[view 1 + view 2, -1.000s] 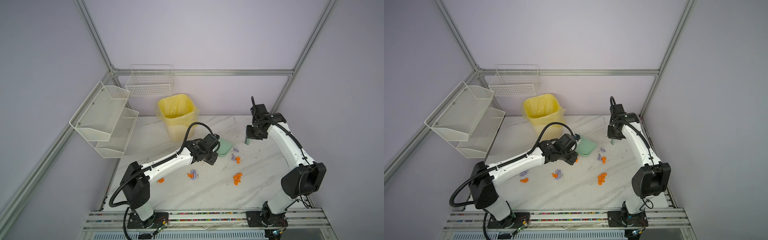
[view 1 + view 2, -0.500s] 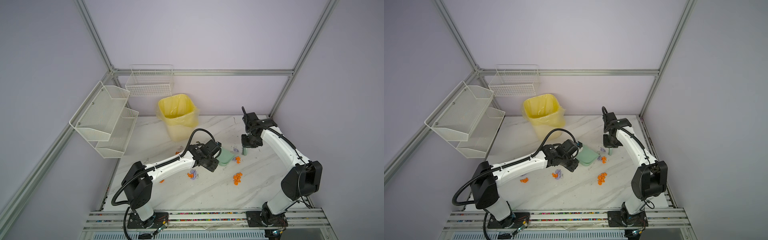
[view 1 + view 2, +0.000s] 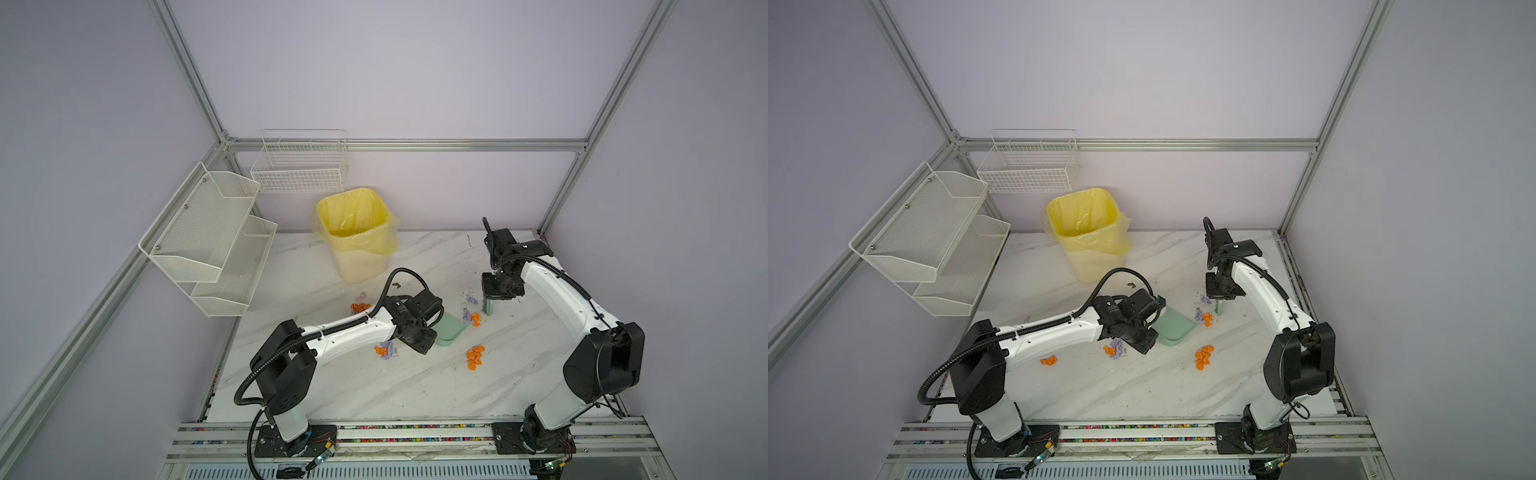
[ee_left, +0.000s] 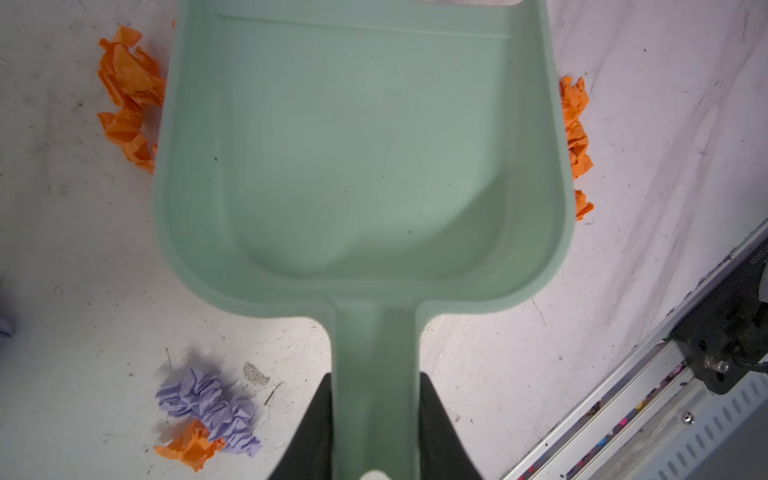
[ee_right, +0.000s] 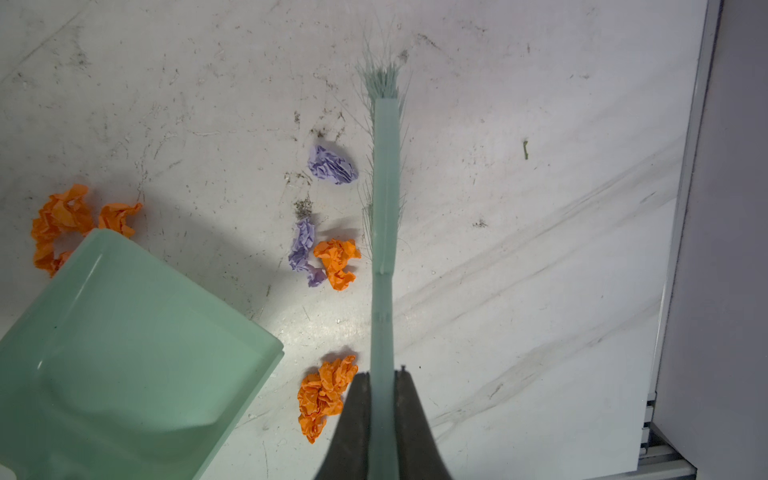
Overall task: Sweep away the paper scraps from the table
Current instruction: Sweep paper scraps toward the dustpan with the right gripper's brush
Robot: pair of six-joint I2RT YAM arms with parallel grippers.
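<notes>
On the table (image 3: 374,395) lie orange and lavender paper scraps in loose clusters: one (image 3: 360,306) beyond my left arm, one (image 3: 384,350) beside its wrist, one (image 3: 474,357) nearer the front. My left gripper (image 4: 375,376) is shut on the handle of the mint-green dustpan (image 3: 449,330), which is empty, with orange scraps (image 4: 129,99) on both sides of it. My right gripper (image 5: 381,372) is shut on the mint-green brush (image 5: 386,187). Its bristles hang above the table just right of lavender and orange scraps (image 5: 328,257), between brush and dustpan (image 5: 124,353).
A bin with a yellow liner (image 3: 357,232) stands at the back, left of centre. White wire racks (image 3: 208,232) and a wire basket (image 3: 299,166) hang on the left and back walls. An aluminium rail (image 3: 415,432) edges the front. The table's right edge (image 5: 681,208) lies well away from the brush.
The right arm has brought the brush forward and slightly left, up to the scraps. The left arm has carried the dustpan toward the front, closer to the same scraps.
</notes>
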